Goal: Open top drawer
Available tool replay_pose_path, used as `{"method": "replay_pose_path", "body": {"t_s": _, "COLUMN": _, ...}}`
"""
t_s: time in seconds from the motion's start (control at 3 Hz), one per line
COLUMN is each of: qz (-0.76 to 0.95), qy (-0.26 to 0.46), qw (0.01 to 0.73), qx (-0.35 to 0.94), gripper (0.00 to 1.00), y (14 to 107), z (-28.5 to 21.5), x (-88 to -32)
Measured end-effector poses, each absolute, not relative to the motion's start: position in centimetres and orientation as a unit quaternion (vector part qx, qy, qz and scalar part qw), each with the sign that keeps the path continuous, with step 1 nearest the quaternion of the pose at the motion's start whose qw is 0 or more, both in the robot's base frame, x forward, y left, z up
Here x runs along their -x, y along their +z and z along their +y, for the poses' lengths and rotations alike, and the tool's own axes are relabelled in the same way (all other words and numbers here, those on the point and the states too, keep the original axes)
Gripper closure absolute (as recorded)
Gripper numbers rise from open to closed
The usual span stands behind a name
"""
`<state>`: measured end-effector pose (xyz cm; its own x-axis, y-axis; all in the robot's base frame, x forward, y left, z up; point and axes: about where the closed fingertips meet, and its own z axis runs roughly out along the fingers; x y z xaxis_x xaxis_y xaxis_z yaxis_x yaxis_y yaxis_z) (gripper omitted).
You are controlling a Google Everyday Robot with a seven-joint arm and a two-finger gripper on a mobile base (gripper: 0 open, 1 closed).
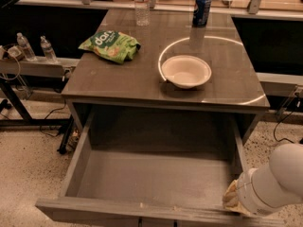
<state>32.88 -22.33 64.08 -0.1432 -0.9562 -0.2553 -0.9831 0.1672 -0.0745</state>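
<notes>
The top drawer (151,178) is a wide grey metal drawer pulled far out from under the grey table top (118,79). Its deep grey box lies open and empty, and its front (94,208) runs along the bottom edge of the camera view. The handle is mostly out of view below the frame. My gripper (233,198) is at the drawer's front right corner, at the end of the white arm (277,181). Its tan fingers show at the drawer's front edge, and its white body is in plain view.
On the table top stand a white bowl (186,71), a green chip bag (110,45), a clear water bottle (141,4) and a blue can (202,8). A side rack at the left holds small bottles (24,46). The floor is speckled, with cables (52,122) at the left.
</notes>
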Motion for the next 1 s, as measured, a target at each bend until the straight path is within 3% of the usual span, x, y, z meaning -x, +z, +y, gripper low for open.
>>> {"method": "replay_pose_path", "body": {"t_s": 0.67, "qz": 0.752, "qy": 0.066, "qw": 0.148, "qx": 0.639, "gripper": 1.00, "y": 66.6, "z": -23.4, "x": -33.0}}
{"method": "replay_pose_path", "body": {"t_s": 1.0, "qz": 0.741, "qy": 0.051, "qw": 0.216, "qx": 0.633, "gripper": 1.00, "y": 72.9, "z": -25.2, "x": -36.2}}
